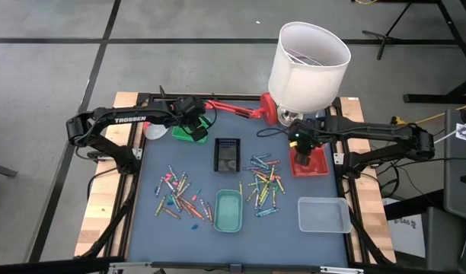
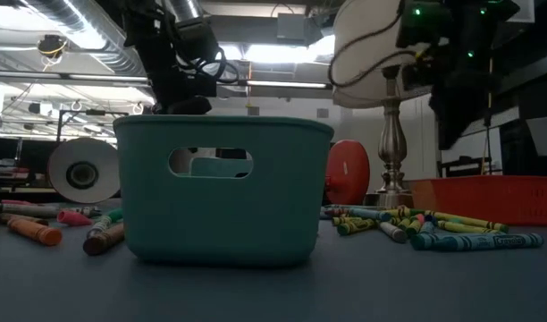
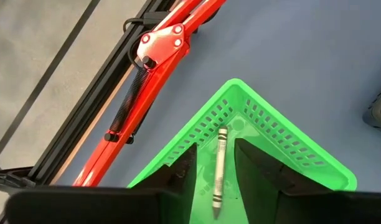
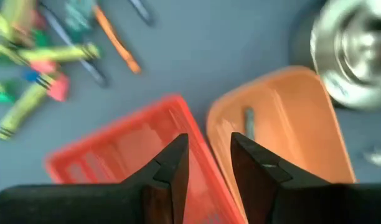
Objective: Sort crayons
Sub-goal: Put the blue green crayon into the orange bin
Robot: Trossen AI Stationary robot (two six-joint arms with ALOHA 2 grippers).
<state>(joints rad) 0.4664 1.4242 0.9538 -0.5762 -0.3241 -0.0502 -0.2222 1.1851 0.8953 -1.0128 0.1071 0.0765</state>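
Crayons lie in two loose heaps on the blue mat, one at the left [image 1: 177, 195] and one at the right [image 1: 265, 181]. My left gripper [image 3: 214, 155] is open above the green tray [image 3: 284, 146] at the far left. A pale green crayon [image 3: 219, 168] lies on the tray floor between the fingers, untouched. My right gripper [image 4: 207, 149] is open and empty, above the adjoining walls of the red tray [image 4: 116, 152] and an orange tray [image 4: 290, 124]. One crayon [image 4: 248, 122] lies in the orange tray.
A black tray [image 1: 227, 154] stands mid-table, a teal tray [image 1: 228, 211] near the front, and a clear tray [image 1: 323, 215] at the front right. The red desk lamp's arm [image 1: 233, 109] and a white-shaded lamp [image 1: 309, 59] stand along the far edge.
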